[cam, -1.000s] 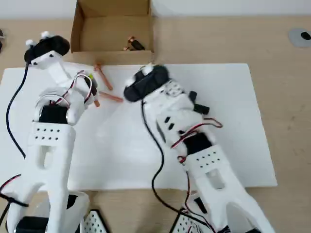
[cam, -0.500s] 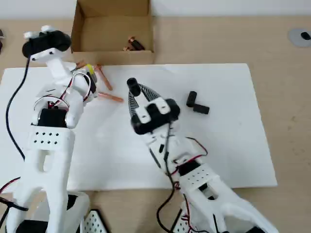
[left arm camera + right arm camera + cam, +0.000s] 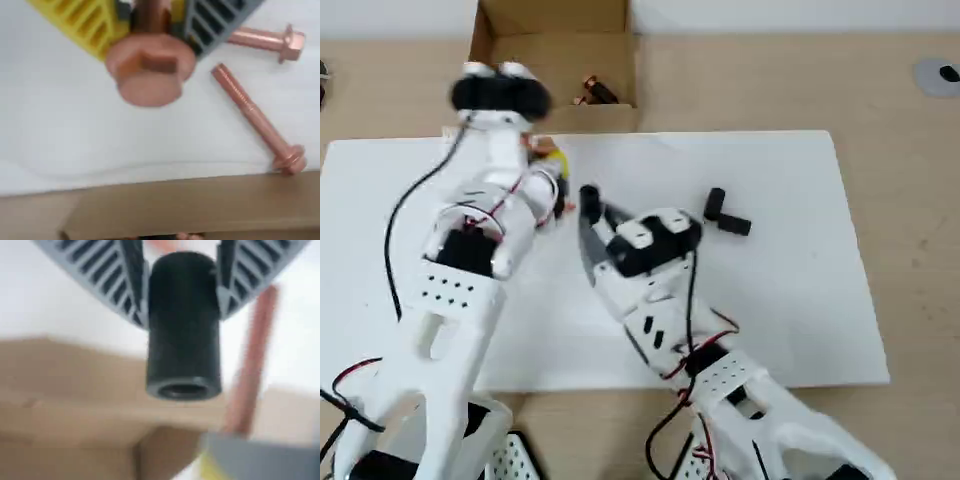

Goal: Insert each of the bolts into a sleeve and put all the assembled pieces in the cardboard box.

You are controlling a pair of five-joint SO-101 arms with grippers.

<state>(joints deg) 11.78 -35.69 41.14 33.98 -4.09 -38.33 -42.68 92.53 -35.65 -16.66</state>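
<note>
My left gripper (image 3: 150,15) is shut on a copper bolt (image 3: 150,70), whose flanged head faces the camera. In the high view that gripper (image 3: 552,180) hangs over the white mat just in front of the cardboard box (image 3: 480,60). My right gripper (image 3: 184,285) is shut on a black sleeve (image 3: 184,325), with the open bore facing the camera. From above, the sleeve (image 3: 588,193) sits close beside the left gripper. Two loose bolts (image 3: 265,40) (image 3: 255,120) lie on the mat near the box wall (image 3: 200,205). An assembled piece (image 3: 595,90) lies in the box.
Two spare black sleeves (image 3: 715,205) (image 3: 735,225) lie on the white mat (image 3: 800,300) to the right of the arms. In the right wrist view, a blurred copper bolt (image 3: 252,360) and a yellow finger (image 3: 220,470) of the left gripper show beyond the sleeve.
The left arm has swung right along the box front, bringing its bolt next to the right gripper. The right arm drew back from the box front with the sleeve.
</note>
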